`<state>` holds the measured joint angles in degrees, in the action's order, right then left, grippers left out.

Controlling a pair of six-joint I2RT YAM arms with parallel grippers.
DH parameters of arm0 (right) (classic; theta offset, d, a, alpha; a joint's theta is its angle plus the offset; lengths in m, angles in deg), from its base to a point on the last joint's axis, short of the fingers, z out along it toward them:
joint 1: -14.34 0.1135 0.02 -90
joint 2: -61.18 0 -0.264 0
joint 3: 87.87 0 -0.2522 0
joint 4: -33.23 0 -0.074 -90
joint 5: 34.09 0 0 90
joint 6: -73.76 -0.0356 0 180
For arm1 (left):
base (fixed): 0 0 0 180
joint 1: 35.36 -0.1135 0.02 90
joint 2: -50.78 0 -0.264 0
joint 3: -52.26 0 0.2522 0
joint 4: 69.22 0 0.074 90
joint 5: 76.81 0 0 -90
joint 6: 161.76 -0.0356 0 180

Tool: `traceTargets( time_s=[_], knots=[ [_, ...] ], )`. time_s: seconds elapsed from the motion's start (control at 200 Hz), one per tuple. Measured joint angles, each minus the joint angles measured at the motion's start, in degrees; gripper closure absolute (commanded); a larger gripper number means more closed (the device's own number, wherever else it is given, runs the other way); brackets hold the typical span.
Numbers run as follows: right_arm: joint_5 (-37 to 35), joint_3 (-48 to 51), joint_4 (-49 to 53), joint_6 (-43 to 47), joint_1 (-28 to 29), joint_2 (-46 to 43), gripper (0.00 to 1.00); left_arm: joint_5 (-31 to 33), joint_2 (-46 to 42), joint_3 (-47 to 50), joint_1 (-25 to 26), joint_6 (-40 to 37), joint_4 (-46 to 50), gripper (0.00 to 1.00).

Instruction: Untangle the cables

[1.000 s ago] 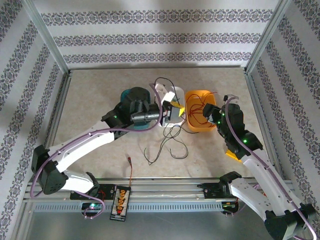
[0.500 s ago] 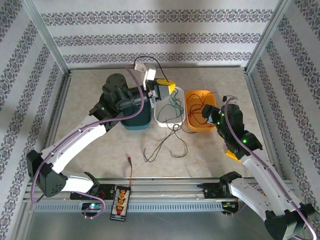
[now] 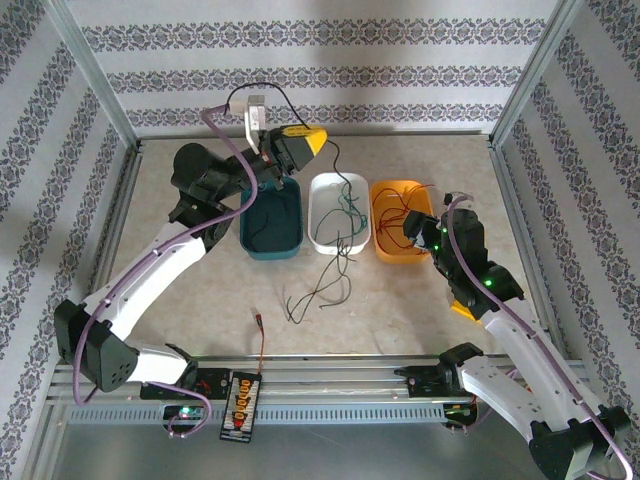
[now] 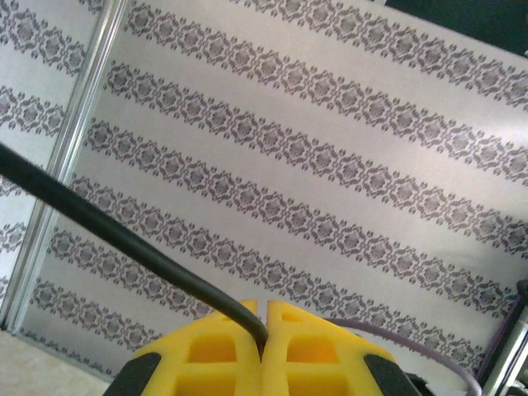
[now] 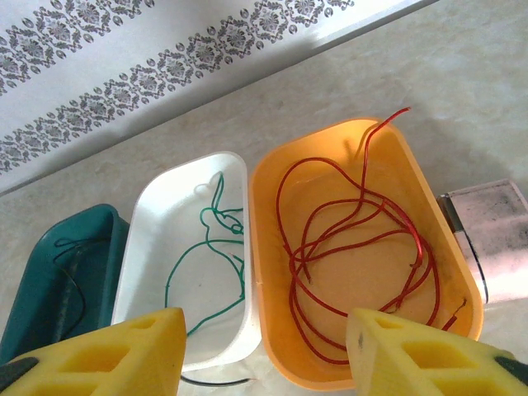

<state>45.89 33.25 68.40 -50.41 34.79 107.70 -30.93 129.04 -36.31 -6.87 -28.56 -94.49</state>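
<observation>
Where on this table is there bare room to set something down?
Bare table lies behind the orange bin up to the back wall, and in front of it, between the loose cables and the right arm. It's crowded before the white bin, where those cables sprawl.

No lettering, number or brand mark can be read. The black board (image 3: 240, 405) with orange plugs, well nearer the arm bases than the left claw (image 3: 310, 138), may carry print, but it is too small to tell. The wallpaper (image 4: 330, 165) beyond that claw has ornament, not letters.
</observation>
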Motion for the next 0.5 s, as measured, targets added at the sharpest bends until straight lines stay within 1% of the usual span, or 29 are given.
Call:
traceTargets(
  time_s=[0.11,0.185,0.28,0.355,0.425,0.505],
  knots=[
    [0.9,0.1,-0.1,0.3,0.0,0.0,0.46,-1.2,0.8,-0.1,-0.4,2.7,-3.1,1.00],
    [4.5,0.1,-0.7,1.6,-0.1,0.4,0.47,-2.0,1.2,-0.2,-0.5,3.7,-3.6,1.00],
    [11.1,0.0,-1.1,3.7,0.5,2.9,0.47,-2.4,1.3,-0.2,-0.5,4.2,-3.6,1.00],
    [16.7,0.0,-0.9,5.9,2.9,5.8,0.47,-2.5,1.3,0.0,-0.5,4.5,-3.7,1.00],
    [21.4,0.0,-0.3,8.5,7.1,8.3,0.47,-2.4,1.3,0.2,-0.5,4.7,-3.7,1.00],
    [25.2,0.0,0.0,10.5,11.7,9.7,0.47,-2.4,1.3,0.4,-0.5,4.9,-3.7,1.00]
  ],
)
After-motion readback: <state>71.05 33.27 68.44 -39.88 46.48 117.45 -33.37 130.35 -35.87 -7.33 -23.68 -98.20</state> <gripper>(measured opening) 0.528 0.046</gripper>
